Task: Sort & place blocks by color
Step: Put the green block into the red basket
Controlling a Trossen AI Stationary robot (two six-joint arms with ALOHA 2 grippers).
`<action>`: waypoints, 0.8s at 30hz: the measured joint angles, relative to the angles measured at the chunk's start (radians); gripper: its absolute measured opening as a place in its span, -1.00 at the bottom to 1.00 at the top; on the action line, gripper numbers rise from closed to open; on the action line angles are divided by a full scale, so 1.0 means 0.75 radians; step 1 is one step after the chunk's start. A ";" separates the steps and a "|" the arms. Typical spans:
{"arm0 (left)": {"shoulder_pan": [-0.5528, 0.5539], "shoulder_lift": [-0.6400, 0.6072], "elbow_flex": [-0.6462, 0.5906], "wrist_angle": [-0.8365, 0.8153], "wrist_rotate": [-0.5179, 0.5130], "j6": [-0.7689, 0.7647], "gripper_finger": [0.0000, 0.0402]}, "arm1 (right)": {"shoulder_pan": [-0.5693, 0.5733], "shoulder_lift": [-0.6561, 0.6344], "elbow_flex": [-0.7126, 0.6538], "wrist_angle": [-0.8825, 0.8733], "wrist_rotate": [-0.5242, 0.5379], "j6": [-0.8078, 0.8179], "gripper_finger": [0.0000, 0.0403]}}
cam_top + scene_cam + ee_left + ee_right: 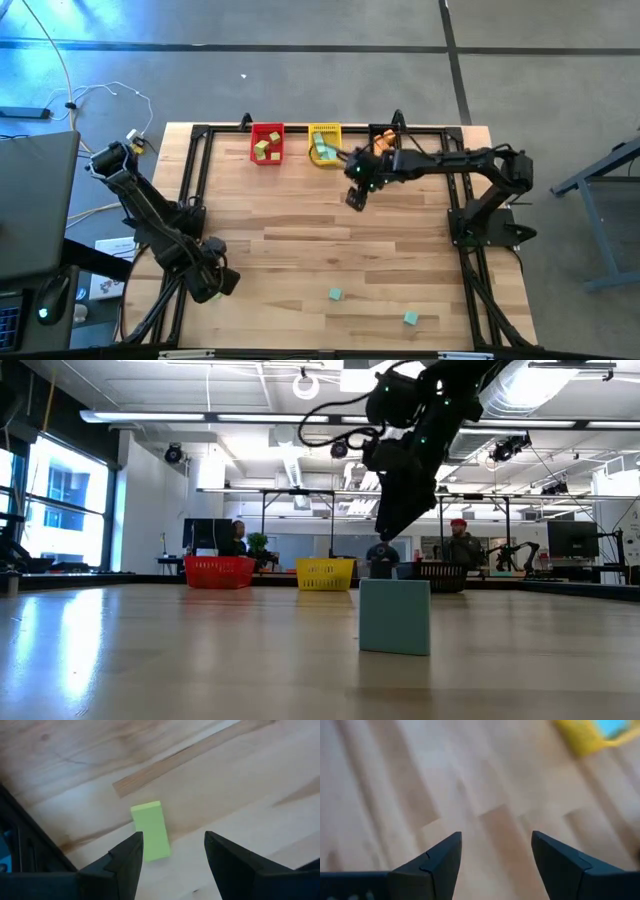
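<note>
Left gripper [170, 857]: jaws parted, empty, poised over a light yellow-green rectangular block [151, 831] lying on the wooden table [300, 250]; that block is hidden overhead. Right gripper [495, 860]: parted, empty, near the partly cropped yellow bin [590, 735]. Two teal cubes [335, 294] sit at the table's near edge.

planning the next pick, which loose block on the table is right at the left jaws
The light green block, lying on the bare wood just ahead of the open left gripper. The two teal blocks lie farther right.
</note>
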 joint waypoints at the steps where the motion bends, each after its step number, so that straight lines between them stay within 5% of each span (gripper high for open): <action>1: -0.009 0.010 0.000 0.001 0.000 -0.016 -0.03 | 0.026 0.000 0.000 0.000 0.000 -0.010 0.12; 10: -0.047 0.162 0.000 0.072 0.029 -0.091 -0.03 | 0.219 0.000 0.000 0.001 0.000 -0.024 0.12; 24: -0.047 0.374 0.000 0.157 0.120 -0.138 -0.03 | 0.312 -0.001 0.000 0.001 0.001 -0.024 0.12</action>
